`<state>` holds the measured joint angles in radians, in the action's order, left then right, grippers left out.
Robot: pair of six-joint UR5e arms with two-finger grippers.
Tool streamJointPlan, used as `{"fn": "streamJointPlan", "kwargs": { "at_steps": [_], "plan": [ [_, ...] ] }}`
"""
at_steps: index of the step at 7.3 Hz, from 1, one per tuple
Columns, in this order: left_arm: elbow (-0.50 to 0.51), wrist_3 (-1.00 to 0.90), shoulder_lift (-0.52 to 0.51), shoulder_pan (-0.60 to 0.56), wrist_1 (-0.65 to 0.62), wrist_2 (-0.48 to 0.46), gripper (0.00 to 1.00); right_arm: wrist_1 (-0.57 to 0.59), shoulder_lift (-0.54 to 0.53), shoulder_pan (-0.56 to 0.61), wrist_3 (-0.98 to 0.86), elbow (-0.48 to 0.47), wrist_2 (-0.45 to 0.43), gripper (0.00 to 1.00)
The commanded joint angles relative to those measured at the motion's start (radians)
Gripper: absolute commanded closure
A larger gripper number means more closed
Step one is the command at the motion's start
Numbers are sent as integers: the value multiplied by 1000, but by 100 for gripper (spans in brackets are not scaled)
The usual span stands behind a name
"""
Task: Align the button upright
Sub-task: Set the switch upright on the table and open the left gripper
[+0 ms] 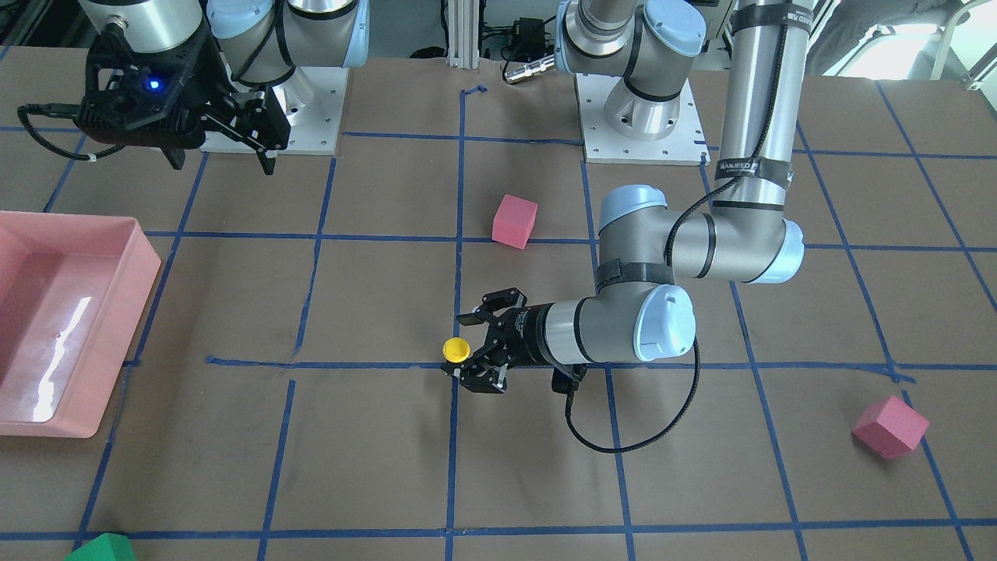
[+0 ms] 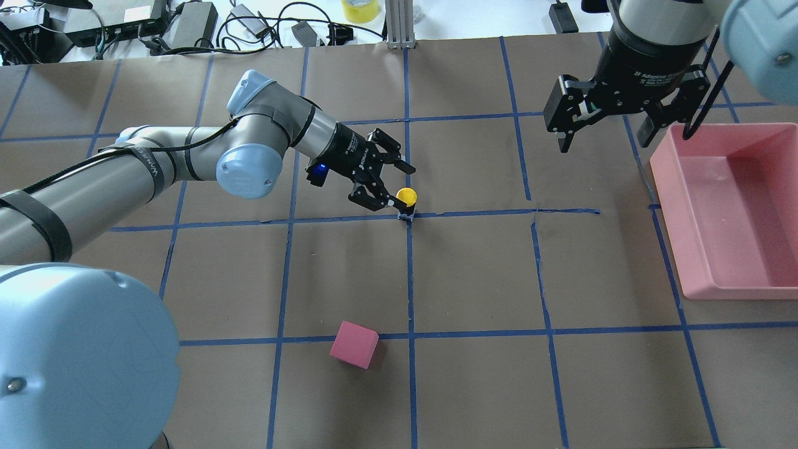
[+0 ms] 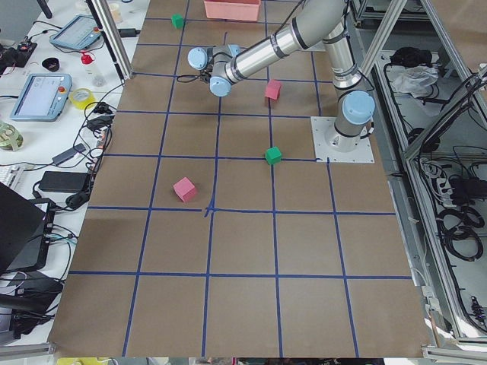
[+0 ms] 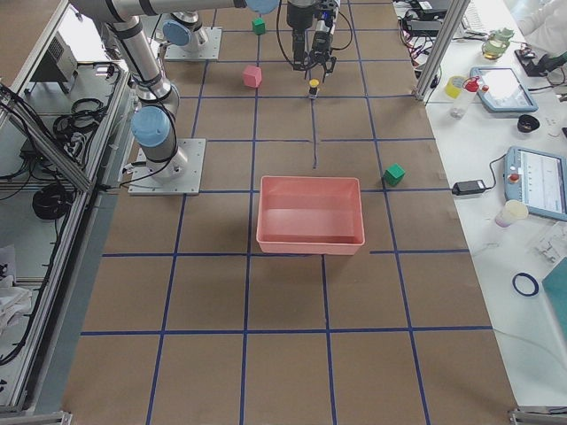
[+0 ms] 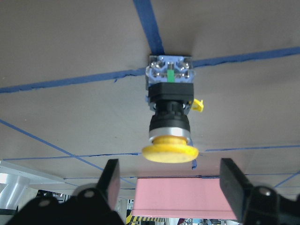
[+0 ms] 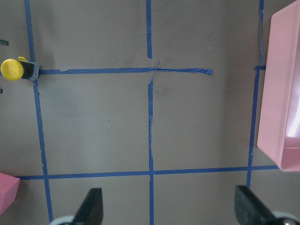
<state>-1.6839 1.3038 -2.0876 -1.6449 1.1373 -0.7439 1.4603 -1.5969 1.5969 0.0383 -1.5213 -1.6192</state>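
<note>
Plainly the button stands on its base at a crossing of the blue tape, yellow cap up and away from the table, so the aligning itself looks done or all but done. The left gripper slants down beside it with its jaws spread. In the wrist view the cap sits between the two fingers, with a gap showing on either side, so nothing is pinched. As I judge it, the next move calls for a straight pull back along the arm's own line, keeping the jaws wide so that neither finger clips the cap and tips the button. If it proves to lean, a light squeeze on the black body would be needed first. The right gripper hangs spread and idle over the far side, near the pink tray. The table is covered in brown paper marked with a grid of tape. A pink cube lies well apart from the button, and a green cube sits at one edge. Beyond the table are cables and benches with tablets.
</note>
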Motion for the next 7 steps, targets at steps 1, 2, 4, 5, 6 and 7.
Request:
{"fn": "streamJointPlan", "kwargs": {
  "at_steps": [1,2,4,5,6,7],
  "plan": [
    [111,-55,87,-1,144,-200,17,0,0,0,0,0,1,0],
    [153,-143,134,-4,223,-245,18,0,0,0,0,0,-1,0],
    [185,-324,260,-1,263,-395,17,0,0,0,0,1,1,0],
    [184,-372,315,-1,263,-499,11,0,0,0,0,1,-1,0],
    [176,-525,368,6,295,-611,0,0,0,0,0,0,-1,0],
    [173,-692,409,43,399,-653,0,0,0,1,2,0,1,0]
  ]
}}
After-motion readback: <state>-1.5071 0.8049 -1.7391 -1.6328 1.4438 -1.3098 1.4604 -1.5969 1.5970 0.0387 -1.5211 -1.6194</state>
